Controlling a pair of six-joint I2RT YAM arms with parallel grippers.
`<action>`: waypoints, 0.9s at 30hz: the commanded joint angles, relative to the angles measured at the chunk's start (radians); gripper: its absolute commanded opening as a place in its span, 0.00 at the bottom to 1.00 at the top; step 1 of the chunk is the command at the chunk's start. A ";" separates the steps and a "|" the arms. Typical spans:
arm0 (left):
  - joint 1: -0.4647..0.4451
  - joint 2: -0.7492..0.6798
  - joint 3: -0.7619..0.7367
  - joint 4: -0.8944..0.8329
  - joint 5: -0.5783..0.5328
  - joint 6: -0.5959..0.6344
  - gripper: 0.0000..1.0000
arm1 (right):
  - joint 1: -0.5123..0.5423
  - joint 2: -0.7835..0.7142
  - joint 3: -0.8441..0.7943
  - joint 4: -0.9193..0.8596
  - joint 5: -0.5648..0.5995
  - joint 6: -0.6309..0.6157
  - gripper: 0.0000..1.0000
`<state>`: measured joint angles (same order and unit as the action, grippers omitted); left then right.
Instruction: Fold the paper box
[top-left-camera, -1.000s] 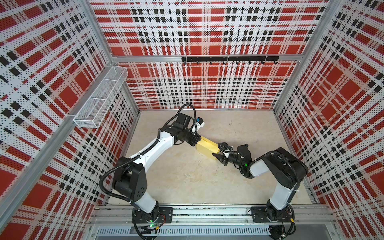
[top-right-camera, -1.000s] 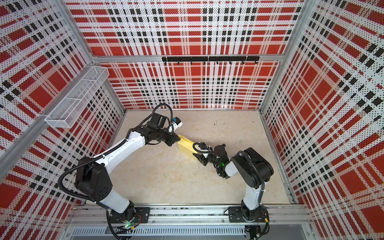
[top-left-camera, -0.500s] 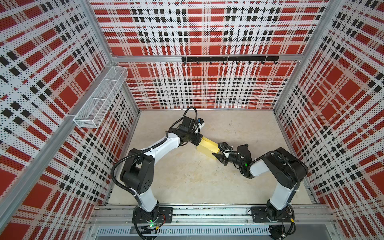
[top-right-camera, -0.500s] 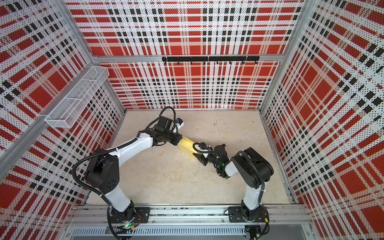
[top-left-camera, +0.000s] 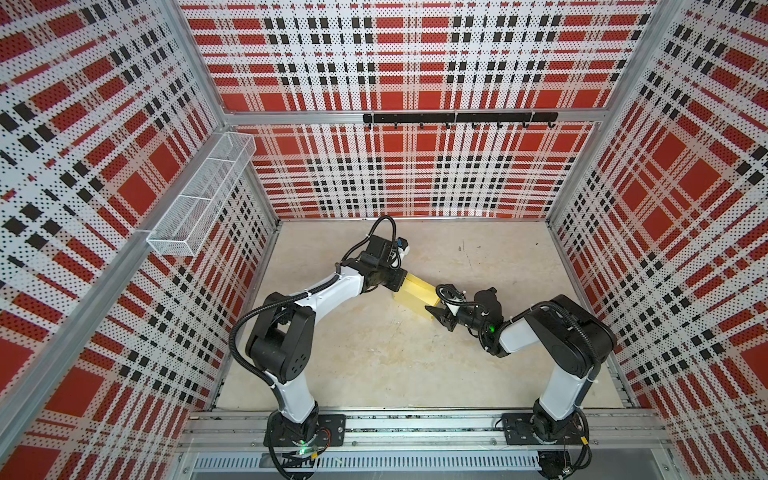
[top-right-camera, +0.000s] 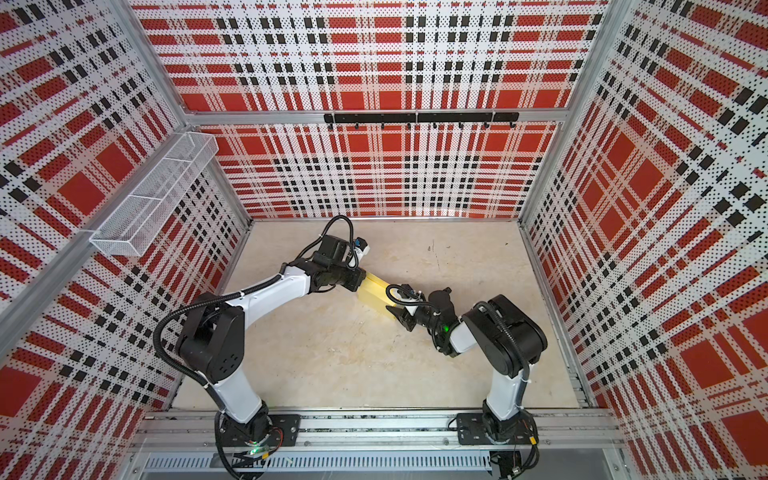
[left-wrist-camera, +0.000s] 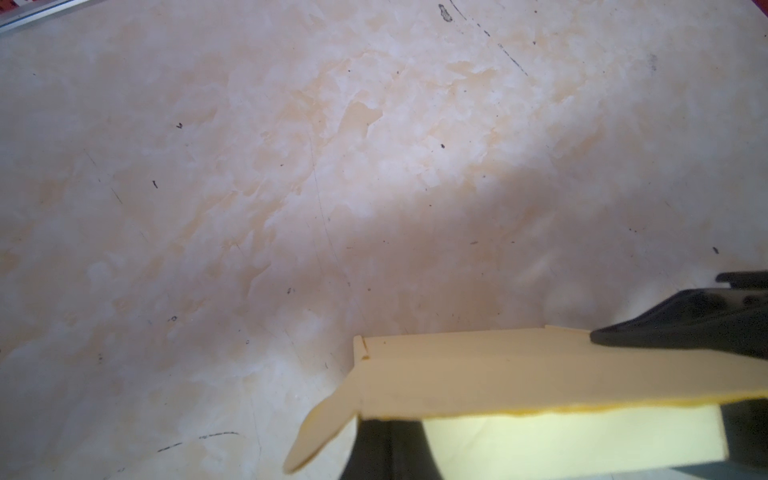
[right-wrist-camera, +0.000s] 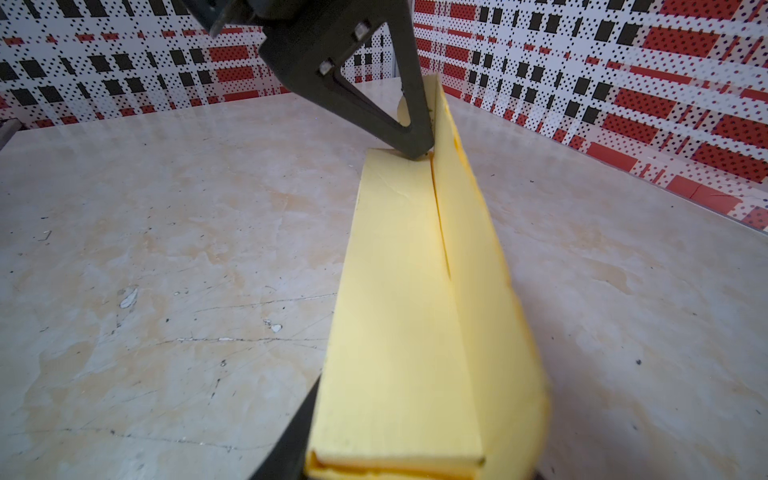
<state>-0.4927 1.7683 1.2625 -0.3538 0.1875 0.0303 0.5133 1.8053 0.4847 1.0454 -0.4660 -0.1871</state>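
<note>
Yellow paper box (top-left-camera: 415, 291) between low arms: left hand (top-left-camera: 404, 281) pinched shut on one end, right hand (top-left-camera: 435, 306) gripping other.

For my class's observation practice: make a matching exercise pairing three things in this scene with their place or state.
Things:
1 left gripper
2 right gripper
3 wire basket

Places or states:
A fixed on the side wall
B closed on the near end of the paper box
C shut, at its far end

Pairs: 1-C, 2-B, 3-A
</note>
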 joint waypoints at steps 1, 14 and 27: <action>-0.022 -0.004 -0.013 -0.079 0.018 -0.026 0.00 | -0.004 0.009 0.017 0.016 0.004 -0.020 0.38; -0.162 -0.060 0.013 -0.062 0.235 0.002 0.00 | -0.004 0.002 0.015 0.013 0.009 -0.020 0.38; -0.215 0.026 0.021 0.044 0.137 0.016 0.00 | -0.004 0.014 0.010 0.040 0.008 -0.011 0.37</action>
<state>-0.6975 1.7729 1.2629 -0.3492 0.3649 0.0494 0.5125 1.8053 0.4904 1.0424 -0.4595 -0.1909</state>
